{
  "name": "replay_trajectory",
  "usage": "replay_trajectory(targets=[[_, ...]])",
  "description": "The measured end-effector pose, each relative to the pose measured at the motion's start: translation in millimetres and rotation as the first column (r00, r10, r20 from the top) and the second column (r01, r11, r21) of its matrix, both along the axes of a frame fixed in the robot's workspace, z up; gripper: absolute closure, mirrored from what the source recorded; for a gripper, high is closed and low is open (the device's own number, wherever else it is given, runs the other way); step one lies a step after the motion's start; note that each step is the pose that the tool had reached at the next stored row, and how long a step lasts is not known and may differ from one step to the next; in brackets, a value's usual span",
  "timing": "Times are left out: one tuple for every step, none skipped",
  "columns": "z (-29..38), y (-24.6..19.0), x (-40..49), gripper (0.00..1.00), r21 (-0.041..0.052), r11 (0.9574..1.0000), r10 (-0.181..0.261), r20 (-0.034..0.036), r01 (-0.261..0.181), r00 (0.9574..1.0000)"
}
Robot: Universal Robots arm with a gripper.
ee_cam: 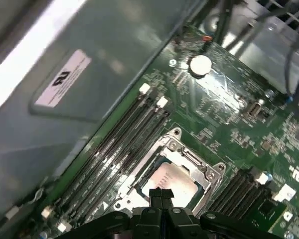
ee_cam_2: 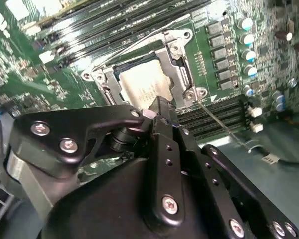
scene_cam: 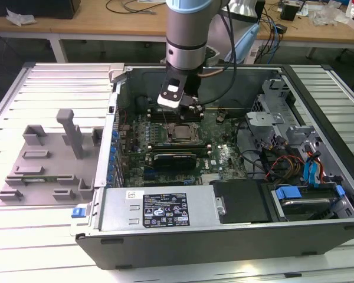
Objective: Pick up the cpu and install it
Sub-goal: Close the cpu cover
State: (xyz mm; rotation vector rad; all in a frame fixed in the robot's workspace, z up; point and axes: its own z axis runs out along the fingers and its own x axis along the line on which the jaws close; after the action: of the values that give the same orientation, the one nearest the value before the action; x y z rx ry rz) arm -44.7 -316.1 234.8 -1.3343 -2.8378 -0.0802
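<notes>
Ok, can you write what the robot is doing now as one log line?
gripper: shut, over cpu, contact unclear | cpu: lying in socket | case: open

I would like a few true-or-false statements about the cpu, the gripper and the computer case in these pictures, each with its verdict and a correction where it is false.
1. The small square cpu with a silvery metal top lies inside the metal socket frame on the green motherboard. True.
2. The black gripper grips the cpu. False: its fingers are together with nothing between them, and the cpu lies in the socket frame.
3. A grey plastic fixture lies outside the black computer case, at the exterior view's left. True.
4. A side panel closes the case. False: the case is open and the motherboard shows.
</notes>
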Motion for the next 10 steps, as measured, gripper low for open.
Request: replay_trajectory(targets=[[0.0, 0.0, 0.0, 0.89, -0.0001, 0.9975, 0.071, 0.0000, -0.071, 0.9975], [0.0, 0.0, 0.0, 0.89, -0.0001, 0.9938, 0.112, 0.0000, -0.112, 0.9938], [0.0, 0.0, 0.0, 0.89, -0.0002, 0.9901, 0.140, -0.0001, -0.140, 0.9901], [0.0, 0.0, 0.0, 0.89, -0.0002, 0.9840, 0.178, 0.0000, -0.178, 0.9840], [-0.1, 0.0, 0.0, 0.89, -0.0006, 0.9763, 0.216, -0.0001, -0.216, 0.9763], [-0.2, 0.0, 0.0, 0.89, -0.0011, 0.9668, 0.255, -0.0002, -0.255, 0.9668], [-0.3, 0.0, 0.0, 0.89, -0.0014, 0.9559, 0.294, -0.0004, -0.294, 0.9559], [-0.3, 0.0, 0.0, 0.89, -0.0016, 0.9506, 0.310, -0.0004, -0.310, 0.9506], [-0.4, 0.0, 0.0, 0.89, -0.0017, 0.9450, 0.327, -0.0004, -0.327, 0.9450], [-0.5, 0.0, 0.0, 0.89, -0.0019, 0.9344, 0.356, -0.0005, -0.356, 0.9345]])
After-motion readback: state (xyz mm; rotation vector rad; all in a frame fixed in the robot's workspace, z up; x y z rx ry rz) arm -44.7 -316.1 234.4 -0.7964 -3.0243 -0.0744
